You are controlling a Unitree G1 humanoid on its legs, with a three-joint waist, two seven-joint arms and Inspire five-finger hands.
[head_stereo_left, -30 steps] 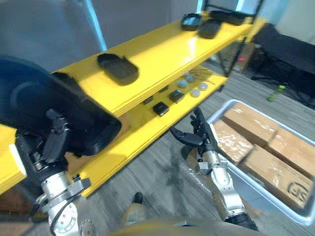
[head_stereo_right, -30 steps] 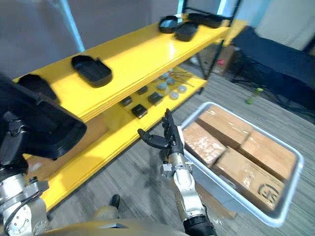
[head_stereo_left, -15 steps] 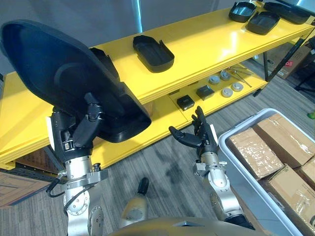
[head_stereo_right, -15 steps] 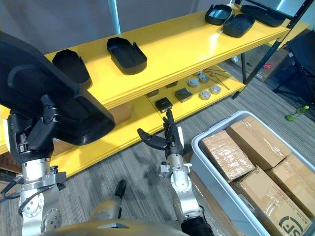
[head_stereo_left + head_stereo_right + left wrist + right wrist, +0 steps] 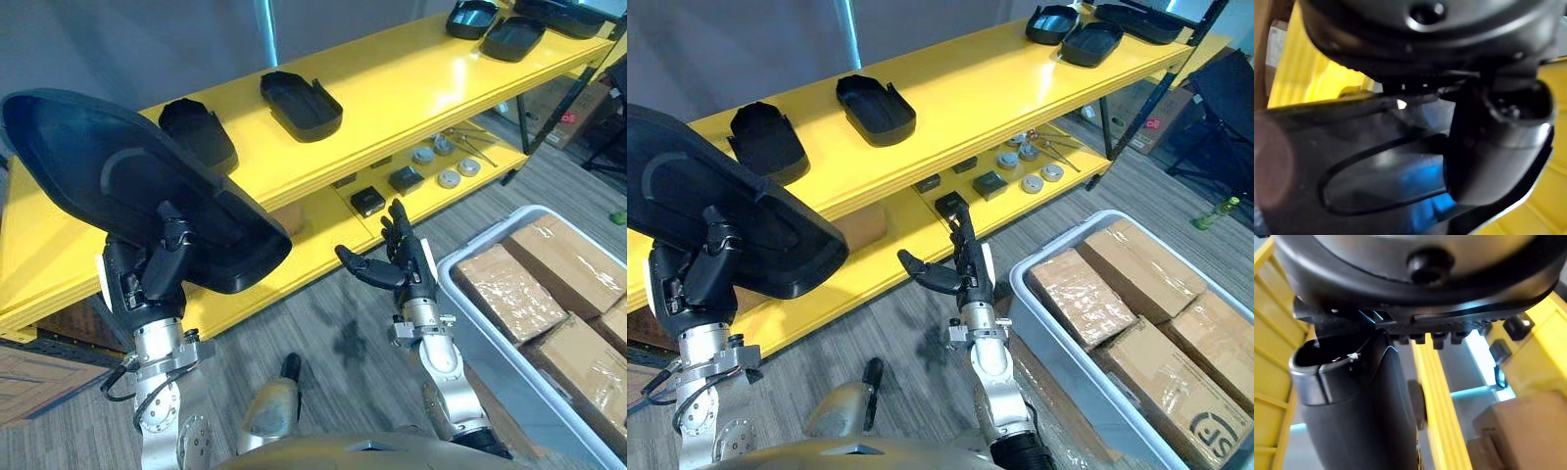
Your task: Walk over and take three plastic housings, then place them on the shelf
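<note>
A large black plastic housing (image 5: pixel 147 211) stood tilted on edge in the robot's left hand (image 5: pixel 147 284), raised in front of the near end of the yellow shelf (image 5: pixel 411 88) and blocking part of the lower tier behind it. The housing's back could not be seen, so the fingers there were hidden. On the near face the thumb (image 5: pixel 1498 142) pressed against the glossy surface, pinching the lower rim. The shell was a shallow, dished oval with a raised curved rib across its inside; the left wrist view showed that surface as a dark sheen with blurred edges.

Two smaller housings (image 5: pixel 301 103) (image 5: pixel 198 134) lay apart, open side up, on the top tier. More dark trays (image 5: pixel 512 37) sat at the far end, the farthest one cut off by the frame.

The right hand (image 5: pixel 407 264) hung empty in front of the lower tier, fingers straight and pointing up, thumb spread out to the side, touching nothing. Small black boxes (image 5: pixel 368 201) and round discs (image 5: pixel 448 178) rested on the lower tier beyond it. A grey tote (image 5: pixel 1065 241) of cardboard boxes (image 5: pixel 500 294) stood on the floor just beside the right arm, its far corner out of frame.
</note>
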